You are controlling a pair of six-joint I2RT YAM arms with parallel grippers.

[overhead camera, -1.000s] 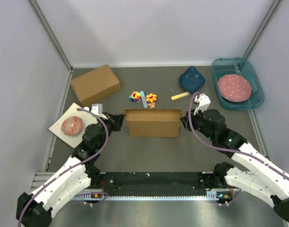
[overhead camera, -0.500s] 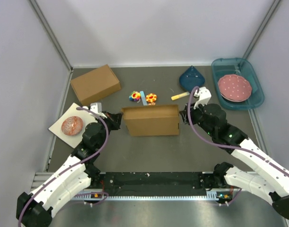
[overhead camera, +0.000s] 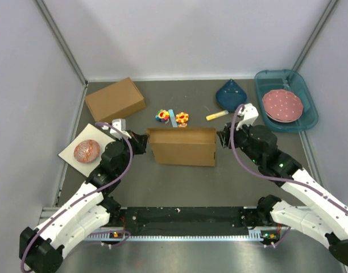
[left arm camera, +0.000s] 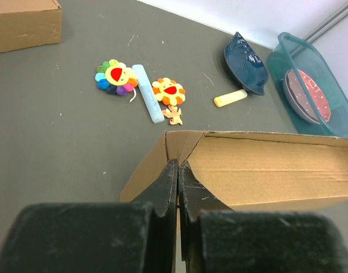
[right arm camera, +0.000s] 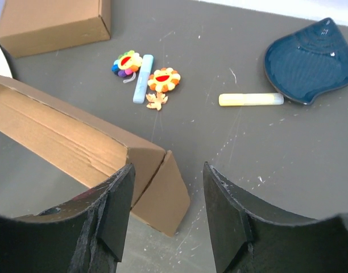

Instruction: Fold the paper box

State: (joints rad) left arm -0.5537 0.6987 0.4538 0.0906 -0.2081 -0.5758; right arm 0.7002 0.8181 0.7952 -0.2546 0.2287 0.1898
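Looks like a robotics lab test cell, not a home: plain white panel walls (overhead camera: 191,34) in aluminium framing (overhead camera: 59,42) box in a dark grey tabletop (overhead camera: 179,187), two robot arms (overhead camera: 77,210) are bolted to a rail (overhead camera: 185,217) at 6 o'clock, and there are random props like a teal tub (overhead camera: 289,127) at 2 o'clock

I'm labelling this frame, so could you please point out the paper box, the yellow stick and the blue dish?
paper box (overhead camera: 183,151), top external view, on its near wall.
yellow stick (right arm camera: 251,99), right wrist view, on its middle.
blue dish (left arm camera: 246,63), left wrist view, on its inner hollow.
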